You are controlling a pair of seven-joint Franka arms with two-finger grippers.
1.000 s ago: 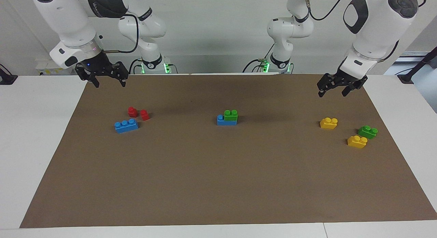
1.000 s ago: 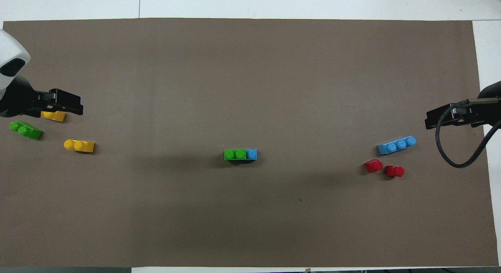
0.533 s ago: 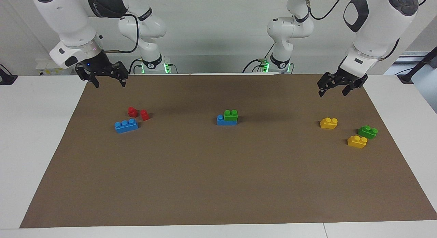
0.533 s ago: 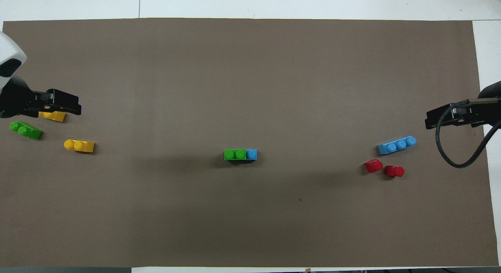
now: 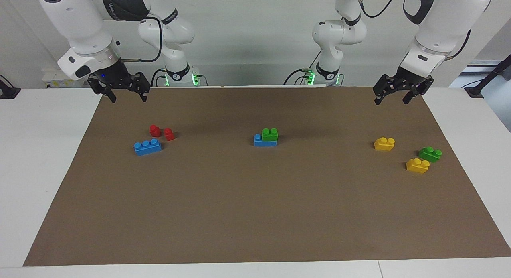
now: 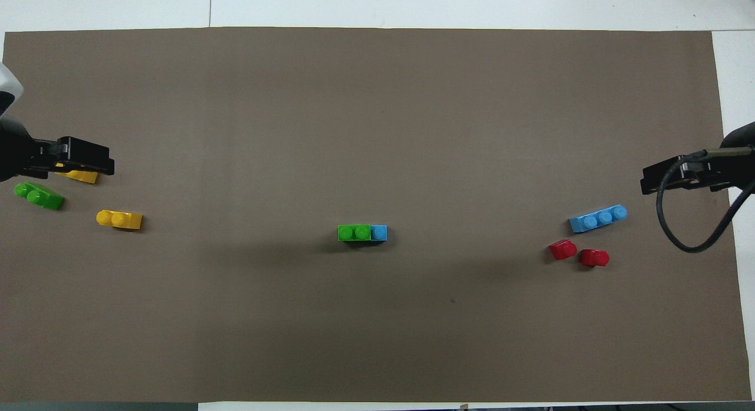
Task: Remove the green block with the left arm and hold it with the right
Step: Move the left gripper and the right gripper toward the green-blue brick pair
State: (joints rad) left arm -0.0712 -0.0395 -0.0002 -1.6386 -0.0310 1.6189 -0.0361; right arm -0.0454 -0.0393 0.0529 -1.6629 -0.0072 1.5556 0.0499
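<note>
A green block (image 5: 270,134) sits stacked on a blue brick (image 5: 258,140) in the middle of the brown mat; the pair also shows in the overhead view (image 6: 354,232). A second green block (image 5: 430,154) lies loose at the left arm's end, also seen from overhead (image 6: 39,196). My left gripper (image 5: 391,101) is open and empty, raised over the mat at that end, well apart from both green blocks. My right gripper (image 5: 129,98) is open and empty, raised over the mat at the right arm's end.
Two yellow bricks (image 5: 384,144) (image 5: 417,165) lie near the loose green block. In the overhead view the left gripper (image 6: 88,163) covers part of one yellow brick (image 6: 79,176). A blue three-stud brick (image 5: 147,146) and two red pieces (image 5: 155,130) (image 5: 169,134) lie at the right arm's end.
My left gripper has risen and drawn back toward its arm's corner of the mat. The right arm and all bricks have not moved.
</note>
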